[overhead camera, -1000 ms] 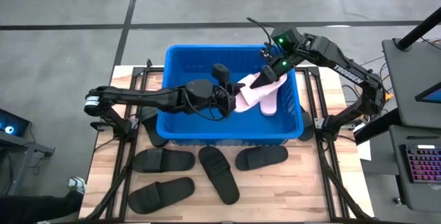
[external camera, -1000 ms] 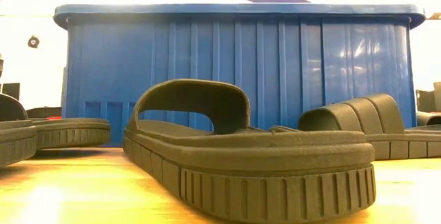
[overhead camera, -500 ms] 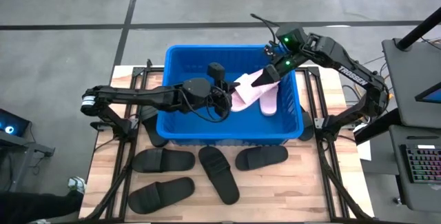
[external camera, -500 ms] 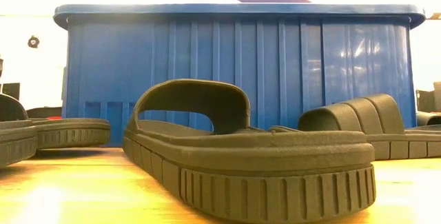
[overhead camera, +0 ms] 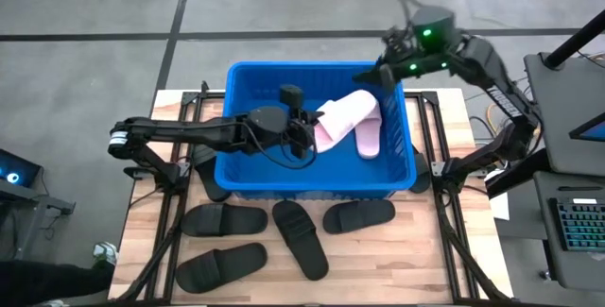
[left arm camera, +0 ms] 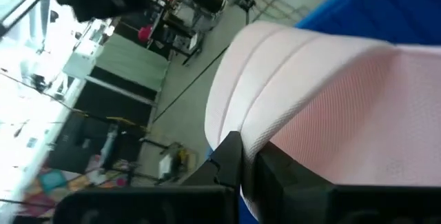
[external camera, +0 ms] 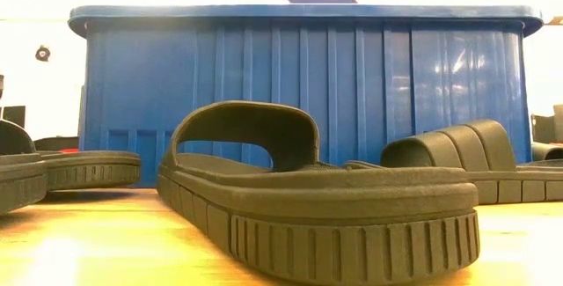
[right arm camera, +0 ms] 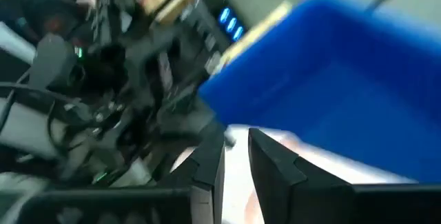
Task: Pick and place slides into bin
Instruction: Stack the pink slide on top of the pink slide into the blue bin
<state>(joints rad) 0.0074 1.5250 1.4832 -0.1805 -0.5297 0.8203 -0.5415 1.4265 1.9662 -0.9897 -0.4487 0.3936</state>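
We see the left gripper (overhead camera: 307, 135) clamped on a pink slide (overhead camera: 342, 118) over the blue bin (overhead camera: 246, 179), right gripper (overhead camera: 386, 69) nearly together, empty at the far rim; next, we judge, release, then four black slides (overhead camera: 301, 238) on the near surface (overhead camera: 425, 250).

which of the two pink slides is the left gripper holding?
The upper pink slide, gripped at its end by the left gripper and raised above the bin; the other pink slide lies on the floor.

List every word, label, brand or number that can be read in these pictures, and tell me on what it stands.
No text can be read.
Blue bin: no lettering visible.
Black slides and pink slides: no brand visible.
Right arm: any marking is too blurred to read.
Keyboard: keys too small to read.
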